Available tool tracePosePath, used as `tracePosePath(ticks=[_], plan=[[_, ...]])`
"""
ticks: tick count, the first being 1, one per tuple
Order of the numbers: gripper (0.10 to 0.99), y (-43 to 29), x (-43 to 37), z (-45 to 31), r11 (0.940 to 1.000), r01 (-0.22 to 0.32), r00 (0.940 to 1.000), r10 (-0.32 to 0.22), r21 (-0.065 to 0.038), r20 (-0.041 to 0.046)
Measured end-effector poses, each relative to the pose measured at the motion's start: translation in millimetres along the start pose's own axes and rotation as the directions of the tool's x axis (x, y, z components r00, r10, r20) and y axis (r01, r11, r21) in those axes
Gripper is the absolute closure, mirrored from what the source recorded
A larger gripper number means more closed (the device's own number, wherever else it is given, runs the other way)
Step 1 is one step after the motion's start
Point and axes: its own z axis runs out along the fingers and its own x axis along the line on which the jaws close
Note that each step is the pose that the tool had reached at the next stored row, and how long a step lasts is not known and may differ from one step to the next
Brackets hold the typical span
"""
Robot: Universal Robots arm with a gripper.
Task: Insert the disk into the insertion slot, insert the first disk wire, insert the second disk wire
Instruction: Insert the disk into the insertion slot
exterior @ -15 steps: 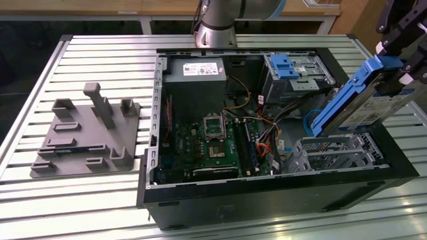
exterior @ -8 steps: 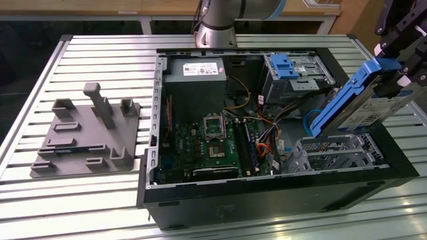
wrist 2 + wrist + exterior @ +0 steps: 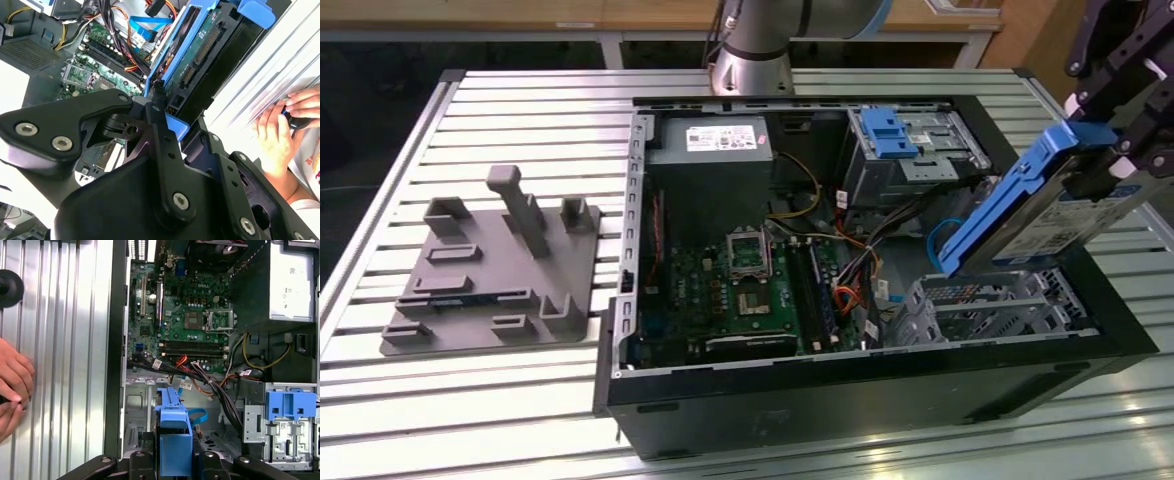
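While the insertion slot point(image 3: 987, 305) sat empty at four o'clock in the exterior view, the disk point(image 3: 1027, 215) hung tilted just above it at three o'clock, clamped in the gripper point(image 3: 1110, 165); no step looked finished.

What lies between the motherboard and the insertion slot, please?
In the exterior view, a bundle of loose black and orange cables lies between the motherboard and the insertion slot.

The black claw point(image 3: 165, 117) grips the blue-framed disk point(image 3: 197, 50), tilted above the insertion slot; a person's hands point(image 3: 280, 127) rest on the ribbed tabletop point(image 3: 272, 60) nearby.
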Motion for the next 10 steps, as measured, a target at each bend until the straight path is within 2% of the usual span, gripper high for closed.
tracePosePath(ticks=[10], plan=[[0.725,-0.2,0.4,4.7,1.0000,-0.003,1.0000,0.003,0.000,0.0001]])
